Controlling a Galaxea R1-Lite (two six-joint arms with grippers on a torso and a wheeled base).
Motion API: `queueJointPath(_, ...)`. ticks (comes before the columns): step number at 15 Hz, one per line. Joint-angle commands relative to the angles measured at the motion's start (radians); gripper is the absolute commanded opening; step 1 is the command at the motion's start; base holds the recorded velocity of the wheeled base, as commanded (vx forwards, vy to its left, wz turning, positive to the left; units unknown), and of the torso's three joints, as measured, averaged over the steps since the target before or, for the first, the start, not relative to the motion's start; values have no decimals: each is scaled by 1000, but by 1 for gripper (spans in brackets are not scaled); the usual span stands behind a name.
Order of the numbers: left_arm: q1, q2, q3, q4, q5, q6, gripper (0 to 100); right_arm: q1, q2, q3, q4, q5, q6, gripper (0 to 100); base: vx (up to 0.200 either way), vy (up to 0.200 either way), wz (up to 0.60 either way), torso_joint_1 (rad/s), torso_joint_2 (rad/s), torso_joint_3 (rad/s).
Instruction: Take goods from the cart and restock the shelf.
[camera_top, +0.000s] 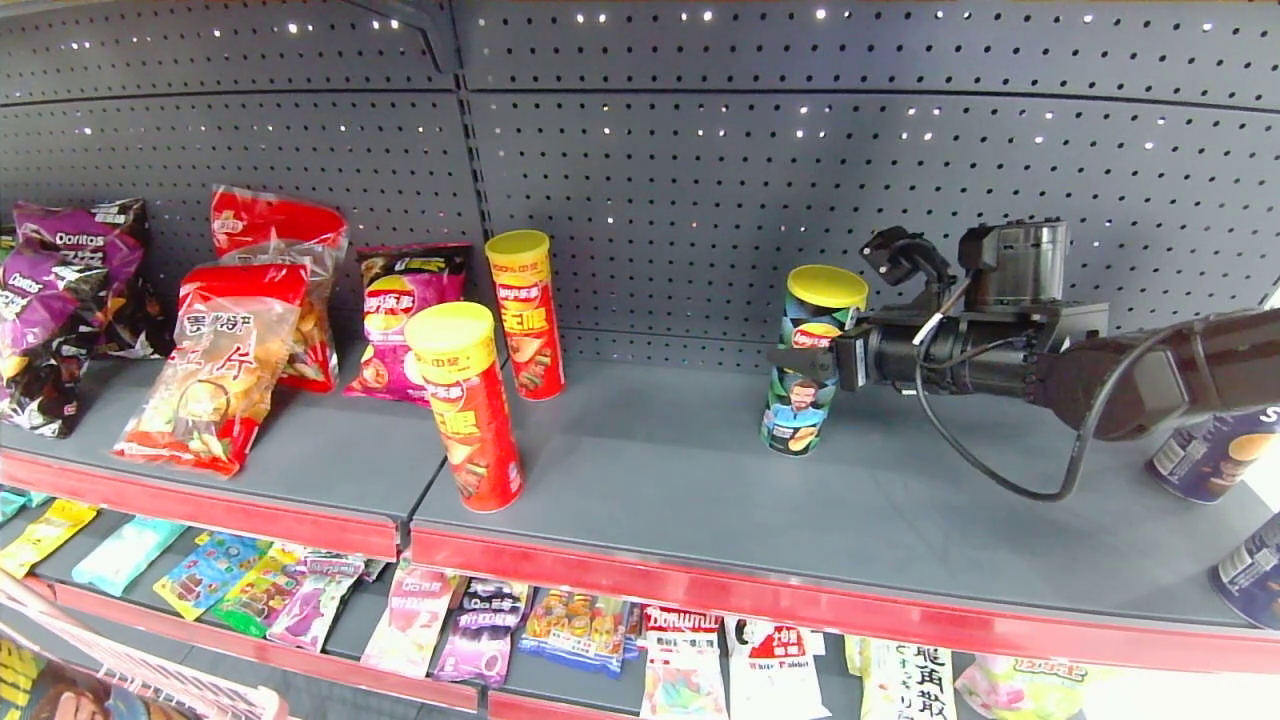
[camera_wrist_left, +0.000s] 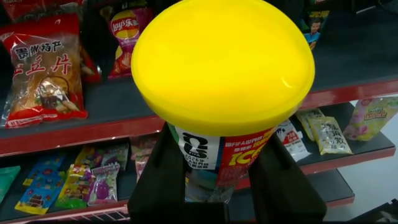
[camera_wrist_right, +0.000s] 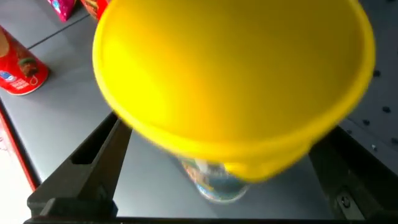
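On the grey metal shelf (camera_top: 680, 470), near its pegboard back (camera_top: 700, 200), a tall teal yellow-lidded can (camera_top: 800, 412) stands upright between the right gripper's open fingers, seemingly about to be gripped. A red-and-white yellow-lidded can (camera_wrist_left: 224, 62) is clamped in the left gripper (camera_wrist_left: 221, 169), likely queued next.

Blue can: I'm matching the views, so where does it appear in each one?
Head view: blue can mid-shelf, between the right gripper's open fingers.
Left wrist view: blue can far off, behind the held can.
Right wrist view: blue can close up, lid-first.
Shared landmark: grey shelf.
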Motion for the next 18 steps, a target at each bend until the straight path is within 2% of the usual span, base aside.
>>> queueJointPath(1, 0, -1, 1, 0, 0, 0, 0, 2, 28, -6, -30, -1, -2, 0, 0, 0, 0, 0, 0, 0)
queueJointPath(3, 0, -1, 3, 0, 0, 0, 0, 2, 47, -6, -96, -6, 1, 0, 0, 0, 0, 0, 0, 0)
queueJointPath(7, 0, -1, 4, 0, 0, 1, 0, 12, -3, 34, -94, -7, 1, 0, 0, 0, 0, 0, 0, 0)
queueJointPath(12, 0, -1, 4, 0, -3, 1, 0, 72, -236, 216, -94, -27, 24, 0, 0, 0, 0, 0, 0, 0)
queueJointPath(18, 0, 2, 4, 0, -6, 1, 0, 97, -338, 336, -94, -47, 21, 0, 0, 0, 0, 0, 0, 0)
